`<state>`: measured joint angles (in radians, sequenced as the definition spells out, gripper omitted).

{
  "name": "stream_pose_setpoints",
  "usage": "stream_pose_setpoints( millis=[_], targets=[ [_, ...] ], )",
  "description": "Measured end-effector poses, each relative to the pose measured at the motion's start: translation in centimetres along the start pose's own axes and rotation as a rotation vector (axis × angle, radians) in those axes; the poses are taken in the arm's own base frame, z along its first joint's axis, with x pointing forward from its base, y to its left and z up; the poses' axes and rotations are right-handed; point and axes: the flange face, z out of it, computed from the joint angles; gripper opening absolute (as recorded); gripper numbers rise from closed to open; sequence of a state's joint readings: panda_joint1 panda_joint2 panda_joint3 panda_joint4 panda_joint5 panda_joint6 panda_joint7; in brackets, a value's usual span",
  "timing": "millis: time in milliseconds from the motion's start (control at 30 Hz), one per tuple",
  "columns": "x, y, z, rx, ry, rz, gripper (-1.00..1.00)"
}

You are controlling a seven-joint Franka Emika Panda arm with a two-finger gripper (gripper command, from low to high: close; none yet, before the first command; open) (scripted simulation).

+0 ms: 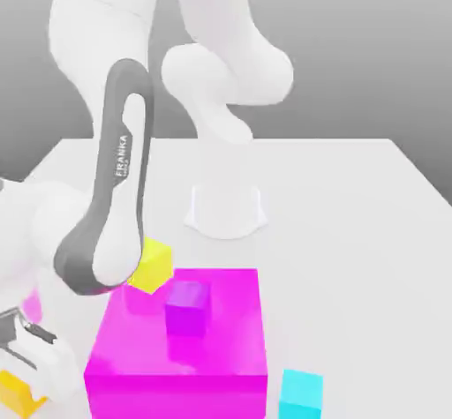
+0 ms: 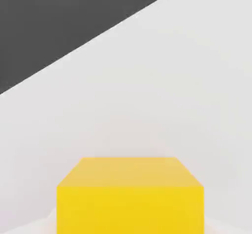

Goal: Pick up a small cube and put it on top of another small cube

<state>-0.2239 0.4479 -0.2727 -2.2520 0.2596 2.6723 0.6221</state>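
We have our gripper (image 1: 18,355) closed on the orange-yellow cube (image 1: 16,392) at the exterior view's lower left, on the white table (image 1: 353,205); we judge the lift comes next. We should rise straight; then centre it over the purple cube (image 1: 187,307) on the magenta block (image 1: 177,377).

"FRANKA EMIKA" runs along the arm's grey link (image 1: 123,157)

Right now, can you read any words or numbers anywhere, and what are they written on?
"FRANKA": white letters running down the dark grey panel of the robot arm.
Next to it is a second, smaller line of letters, too small to read.
No writing on any cube or on the table.
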Motion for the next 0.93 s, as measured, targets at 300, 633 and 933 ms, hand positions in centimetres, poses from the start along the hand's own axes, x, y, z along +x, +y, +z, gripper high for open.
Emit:
stream_pose_setpoints(
  millis=[300,633,933],
  targets=[
    [-10.3,-5.8,-5.5,0.023,-0.009,-0.474,-1.00],
    [-33.5,-10.8,-6.1,0.002,-0.005,-1.249,-1.00],
    [-34.7,-10.9,-1.6,-0.001,-0.002,-1.286,1.00]
  ],
)
